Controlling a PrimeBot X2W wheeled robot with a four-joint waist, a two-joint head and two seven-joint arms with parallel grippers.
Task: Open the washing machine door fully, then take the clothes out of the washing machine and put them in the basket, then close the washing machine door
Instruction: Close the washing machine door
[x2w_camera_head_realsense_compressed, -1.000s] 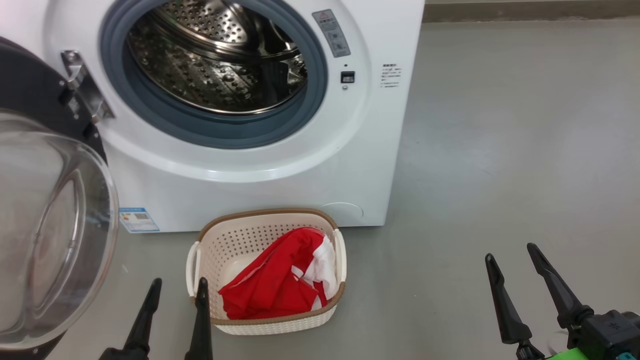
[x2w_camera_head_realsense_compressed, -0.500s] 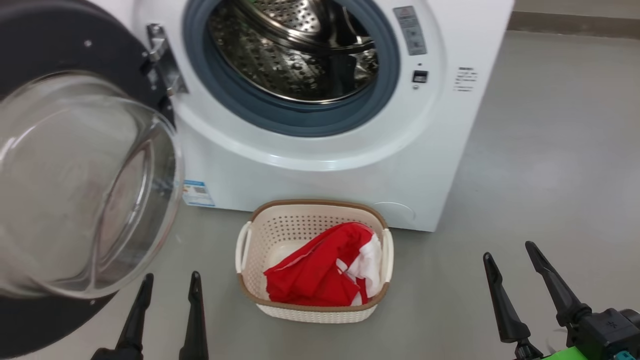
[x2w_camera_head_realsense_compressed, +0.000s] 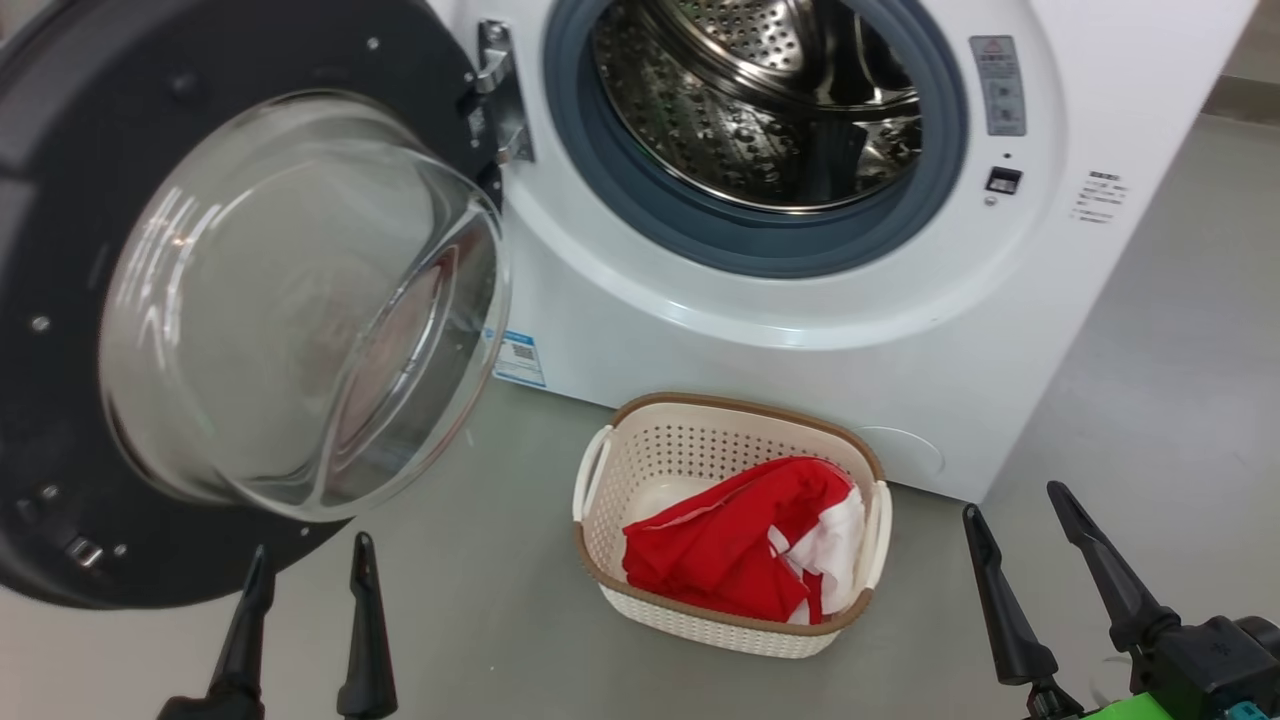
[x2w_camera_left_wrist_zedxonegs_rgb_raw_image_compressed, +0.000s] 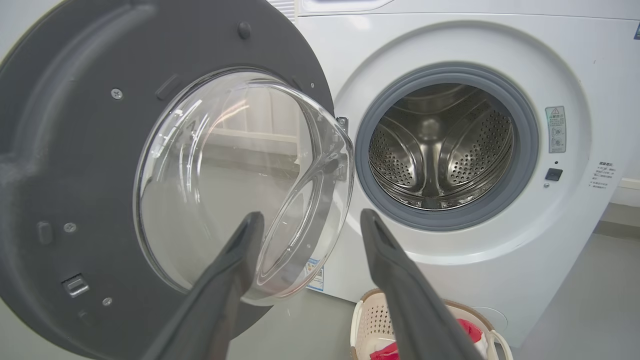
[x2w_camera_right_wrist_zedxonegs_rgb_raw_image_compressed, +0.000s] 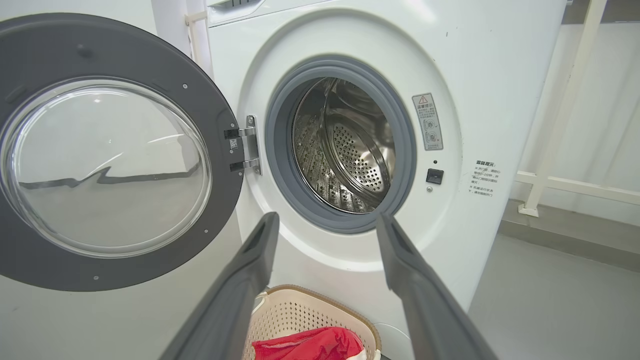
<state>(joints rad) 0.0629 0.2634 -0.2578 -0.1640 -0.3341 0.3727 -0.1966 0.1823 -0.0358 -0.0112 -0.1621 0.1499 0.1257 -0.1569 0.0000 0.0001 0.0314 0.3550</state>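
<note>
- Washing machine: ahead of both grippers; no garments visible in its drum.
- Washing machine door: swung wide, just ahead-left of the left gripper, likely the nearer arm for closing it.
- Basket: between the grippers, holding the clothes.
- Left gripper, right gripper: fingers parted, empty.

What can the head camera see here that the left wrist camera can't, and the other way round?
Head view: the open right gripper and the whole basket with the clothes inside. Left wrist view: the top panel of the washing machine. Both: the washing machine door standing open, the empty drum, the open left gripper.
</note>
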